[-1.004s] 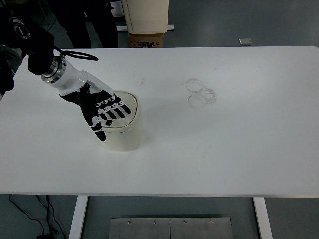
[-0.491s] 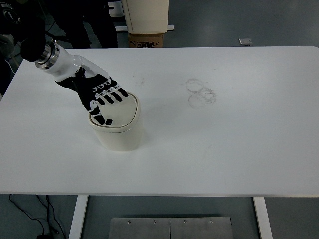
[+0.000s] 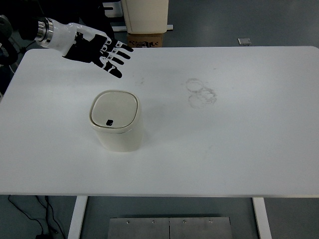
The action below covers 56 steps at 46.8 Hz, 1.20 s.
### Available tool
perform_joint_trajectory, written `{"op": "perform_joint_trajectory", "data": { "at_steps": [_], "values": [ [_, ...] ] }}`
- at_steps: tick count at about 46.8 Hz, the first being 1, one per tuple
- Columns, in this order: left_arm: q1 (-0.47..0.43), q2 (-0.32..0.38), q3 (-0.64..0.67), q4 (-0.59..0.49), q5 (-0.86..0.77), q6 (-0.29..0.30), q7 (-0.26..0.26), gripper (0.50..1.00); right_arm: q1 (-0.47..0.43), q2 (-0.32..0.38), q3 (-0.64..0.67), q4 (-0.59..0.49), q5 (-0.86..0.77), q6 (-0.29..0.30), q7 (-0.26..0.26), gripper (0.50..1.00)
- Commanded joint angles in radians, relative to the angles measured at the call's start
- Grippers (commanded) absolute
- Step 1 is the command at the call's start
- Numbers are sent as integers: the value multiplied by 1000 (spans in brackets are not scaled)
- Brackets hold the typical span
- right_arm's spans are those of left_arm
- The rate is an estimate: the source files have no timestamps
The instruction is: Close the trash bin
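Trash bin [image 3: 117,127]: cream plastic, rounded-square w/ soft corners, smooth matte walls, stands upright on left-centre of white worktop [image 3: 239,144]. Lid [image 3: 114,110] sits flat and flush in the rim, small dark notch near its front edge. Left hand [image 3: 99,50] is raised over worktop's far-left part, well apart from bin; black-and-white segmented fingers spread, palm down, holding nothing. Faint grey ring smudges [image 3: 201,92] mark the worktop right of centre.

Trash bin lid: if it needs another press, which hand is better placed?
Left. The left hand hovers open above the table just beyond the trash bin, whose lid looks flush. The right arm is out of view.
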Motion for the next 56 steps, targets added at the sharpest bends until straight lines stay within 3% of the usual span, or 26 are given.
{"op": "perform_joint_trajectory", "data": {
  "at_steps": [1,12,33,45,56],
  "values": [
    [56,19,-73,38,-1,8,-25,1000,-1,0,1,0,0,0,0,991],
    [231,69,-268,144,-1,37,-63,1000,-1,0,-1,0,2,0,0,991],
    [558,118,-728,277,-7,91,-65,1000,1,0,-1,0,0,0,0,991],
    [759,106,-984,343,-7,104,-154,1000,-1,0,-1,0,0,0,0,991],
    [874,46,-1102,414,-16,121,-178,1000,-1,0,1,0,0,0,-1,991]
  ]
}}
